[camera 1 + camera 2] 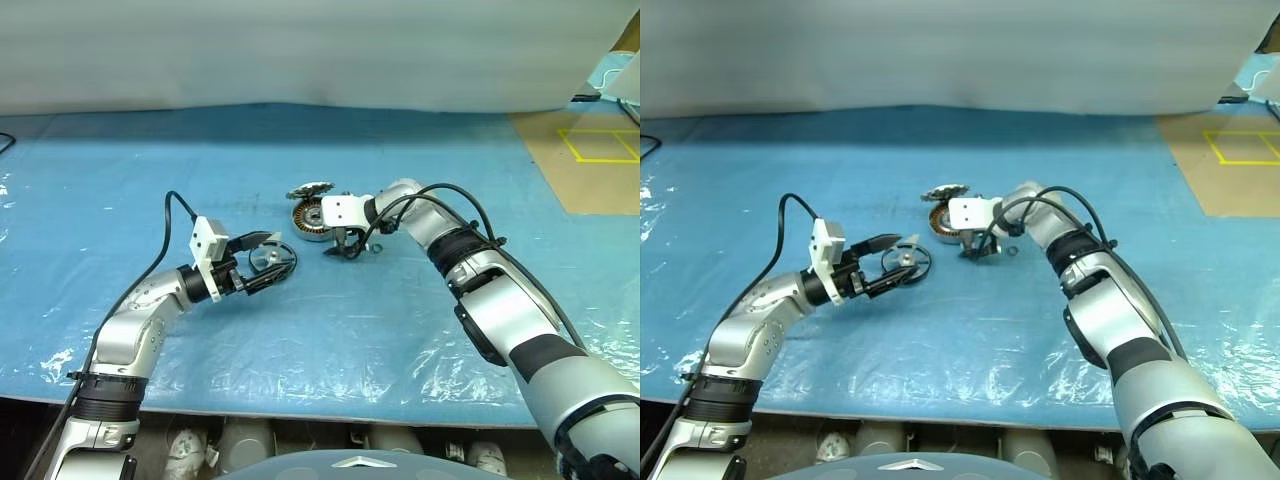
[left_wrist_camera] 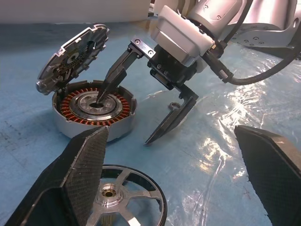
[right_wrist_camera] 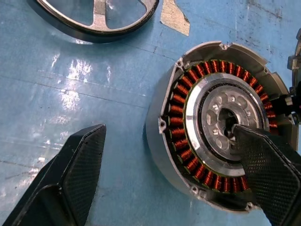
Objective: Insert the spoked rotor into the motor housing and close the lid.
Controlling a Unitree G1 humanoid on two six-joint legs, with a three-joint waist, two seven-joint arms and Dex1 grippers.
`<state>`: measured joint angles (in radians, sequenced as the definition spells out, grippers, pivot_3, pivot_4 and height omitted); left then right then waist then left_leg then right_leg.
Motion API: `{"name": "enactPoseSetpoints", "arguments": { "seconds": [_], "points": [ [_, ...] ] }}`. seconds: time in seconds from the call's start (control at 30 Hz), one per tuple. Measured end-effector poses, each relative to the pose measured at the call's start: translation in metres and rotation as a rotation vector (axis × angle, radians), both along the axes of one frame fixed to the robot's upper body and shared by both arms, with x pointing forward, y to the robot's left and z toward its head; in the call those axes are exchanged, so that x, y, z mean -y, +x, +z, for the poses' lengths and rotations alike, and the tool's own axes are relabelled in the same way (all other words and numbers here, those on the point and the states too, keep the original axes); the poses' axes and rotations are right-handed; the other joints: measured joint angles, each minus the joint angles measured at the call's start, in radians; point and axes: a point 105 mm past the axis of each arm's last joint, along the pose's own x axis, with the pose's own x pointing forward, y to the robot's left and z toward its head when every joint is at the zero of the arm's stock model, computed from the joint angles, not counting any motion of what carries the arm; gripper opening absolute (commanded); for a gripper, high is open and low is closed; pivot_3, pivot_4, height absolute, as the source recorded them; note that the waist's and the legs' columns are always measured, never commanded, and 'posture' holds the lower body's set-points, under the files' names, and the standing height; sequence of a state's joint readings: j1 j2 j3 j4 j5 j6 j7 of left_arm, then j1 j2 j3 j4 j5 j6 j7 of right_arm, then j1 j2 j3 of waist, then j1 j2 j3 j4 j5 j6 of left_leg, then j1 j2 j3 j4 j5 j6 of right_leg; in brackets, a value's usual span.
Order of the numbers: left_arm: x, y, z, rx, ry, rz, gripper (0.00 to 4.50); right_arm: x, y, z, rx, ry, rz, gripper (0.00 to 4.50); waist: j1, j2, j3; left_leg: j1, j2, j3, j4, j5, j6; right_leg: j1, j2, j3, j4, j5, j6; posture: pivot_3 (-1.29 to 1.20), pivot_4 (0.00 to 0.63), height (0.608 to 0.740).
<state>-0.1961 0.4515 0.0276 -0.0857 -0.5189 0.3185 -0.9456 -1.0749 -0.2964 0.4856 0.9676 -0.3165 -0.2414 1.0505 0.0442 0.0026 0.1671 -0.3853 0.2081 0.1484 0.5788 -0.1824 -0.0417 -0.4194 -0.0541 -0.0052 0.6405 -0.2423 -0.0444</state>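
Observation:
The spoked rotor (image 2: 127, 197) lies flat on the blue sheet between the wide-apart fingers of my left gripper (image 1: 268, 262), close to one finger (image 2: 80, 179); I see no grip on it. The motor housing (image 2: 94, 110), with copper windings showing, stands just beyond it. Its lid (image 2: 70, 56) is tilted up at the housing's far edge, ribbed face showing. My right gripper (image 1: 345, 248) is open and angled down over the housing. One of its fingertips (image 2: 101, 96) reaches into the central hole, and the other finger (image 2: 174, 117) is outside the housing's wall.
A small metal ring (image 1: 378, 250) lies on the blue plastic-covered table (image 1: 150, 150) beside the right gripper. A brown board with yellow tape lines (image 1: 600, 160) is at the far right. The table's front edge (image 1: 300, 410) runs near me.

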Motion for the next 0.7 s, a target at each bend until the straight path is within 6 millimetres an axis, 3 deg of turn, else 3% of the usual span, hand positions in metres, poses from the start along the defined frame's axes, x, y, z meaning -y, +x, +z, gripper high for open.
{"name": "enactPoseSetpoints", "arguments": {
  "seconds": [0.43, 0.53, 0.63, 0.7],
  "points": [
    [0.002, 0.001, -0.009, -0.019, 0.001, -0.007, 4.50, -0.006, 0.006, -0.002, 0.054, 0.004, -0.027, 4.48, -0.001, 0.000, 0.000, 0.001, 0.000, 0.000, 0.000, 0.000, 0.000, 0.000, 0.000, 0.001, 0.000, 0.000, 0.000, 0.00, 0.150, 0.740],
    [0.001, 0.000, -0.010, -0.017, 0.001, -0.010, 4.50, -0.005, 0.006, -0.002, 0.056, -0.002, -0.018, 3.91, -0.001, 0.000, 0.000, 0.001, 0.000, 0.001, 0.000, 0.000, 0.000, 0.000, 0.000, 0.001, 0.001, 0.000, 0.000, 0.00, 0.150, 0.740],
    [-0.001, 0.001, -0.013, -0.029, 0.006, -0.007, 4.50, -0.004, 0.004, -0.001, 0.048, -0.017, 0.003, 2.94, 0.000, 0.000, 0.000, 0.001, 0.000, 0.001, 0.000, 0.000, 0.000, 0.000, 0.000, 0.001, 0.000, 0.000, 0.000, 0.00, 0.150, 0.740],
    [-0.002, 0.001, -0.013, -0.029, 0.008, -0.012, 4.50, -0.005, 0.005, 0.000, 0.060, -0.026, 0.003, 2.94, 0.001, 0.000, 0.000, 0.000, 0.000, 0.001, -0.001, 0.000, 0.000, 0.000, 0.000, 0.001, 0.000, 0.000, 0.000, 0.00, 0.150, 0.740]
  ]
}}
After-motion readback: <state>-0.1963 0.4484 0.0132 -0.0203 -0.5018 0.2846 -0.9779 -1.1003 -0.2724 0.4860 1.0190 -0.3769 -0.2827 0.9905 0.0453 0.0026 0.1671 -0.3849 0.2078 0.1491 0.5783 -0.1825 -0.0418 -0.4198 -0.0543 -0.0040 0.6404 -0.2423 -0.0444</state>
